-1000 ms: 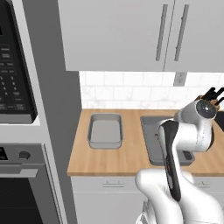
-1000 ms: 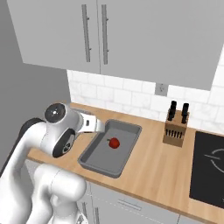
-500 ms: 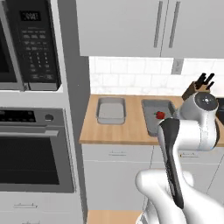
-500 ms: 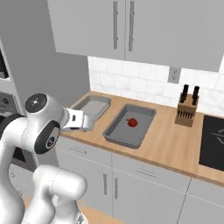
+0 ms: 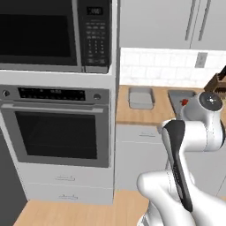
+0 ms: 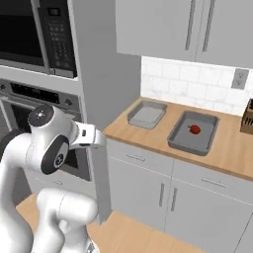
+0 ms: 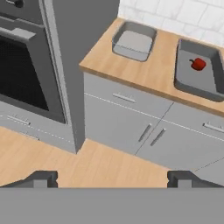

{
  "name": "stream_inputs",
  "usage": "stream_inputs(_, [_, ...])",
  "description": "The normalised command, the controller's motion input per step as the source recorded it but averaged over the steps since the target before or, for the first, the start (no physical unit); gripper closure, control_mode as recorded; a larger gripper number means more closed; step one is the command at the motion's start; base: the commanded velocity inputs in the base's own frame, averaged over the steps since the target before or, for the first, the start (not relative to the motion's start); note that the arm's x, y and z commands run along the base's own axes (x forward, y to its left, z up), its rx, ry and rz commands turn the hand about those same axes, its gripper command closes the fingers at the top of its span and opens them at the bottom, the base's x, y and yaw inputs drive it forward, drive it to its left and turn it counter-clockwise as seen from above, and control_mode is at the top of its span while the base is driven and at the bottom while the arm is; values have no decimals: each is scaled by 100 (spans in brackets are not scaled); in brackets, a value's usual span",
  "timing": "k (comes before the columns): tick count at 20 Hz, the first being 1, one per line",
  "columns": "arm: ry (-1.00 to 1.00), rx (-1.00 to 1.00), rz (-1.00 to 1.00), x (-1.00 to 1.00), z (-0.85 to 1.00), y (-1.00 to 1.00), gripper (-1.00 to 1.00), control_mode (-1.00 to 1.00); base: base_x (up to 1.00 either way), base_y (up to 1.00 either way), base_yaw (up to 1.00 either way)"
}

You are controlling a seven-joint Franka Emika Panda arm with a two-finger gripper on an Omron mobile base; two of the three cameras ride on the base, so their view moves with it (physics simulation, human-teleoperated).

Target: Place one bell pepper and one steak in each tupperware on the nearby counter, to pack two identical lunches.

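Two grey tupperware trays sit side by side on the tan counter (image 7: 153, 70). The left tupperware (image 7: 133, 43) (image 6: 147, 114) (image 5: 141, 98) holds nothing. In the right tupperware (image 7: 197, 82) (image 6: 190, 142) (image 5: 175, 94) lies a red bell pepper (image 7: 198, 64) (image 6: 195, 129) (image 5: 184, 102). The steak is out of view. My gripper (image 7: 111, 178) (image 6: 99, 139) is open with nothing between its fingers. It hangs over the plank floor, well in front of the counter and above its top.
A built-in oven (image 5: 57, 132) with a microwave (image 5: 48, 31) above it stands in a tall grey unit left of the counter. Grey cabinet doors (image 7: 127, 118) run under the worktop. A knife block (image 6: 247, 118) stands at the counter's right end.
The whole picture has shifted: the base has backed away from the counter and gone left, so the oven and microwave now show. The gripper stays open.
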Motion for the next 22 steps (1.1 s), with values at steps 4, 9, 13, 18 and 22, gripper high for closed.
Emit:
stream_inputs(4, [0,0,0,0,0,0,-100,100,9,100,0])
stream_inputs(9, [0,0,0,0,0,0,-100,100,-1,100,-2])
stream_inputs(13, [0,0,0,0,0,0,-100,100,-52,100,-15])
stream_inputs(18, [0,0,0,0,0,0,-100,100,-93,98,-15])
stream_inputs(22, [0,0,0,0,0,0,-100,100,-99,98,-4])
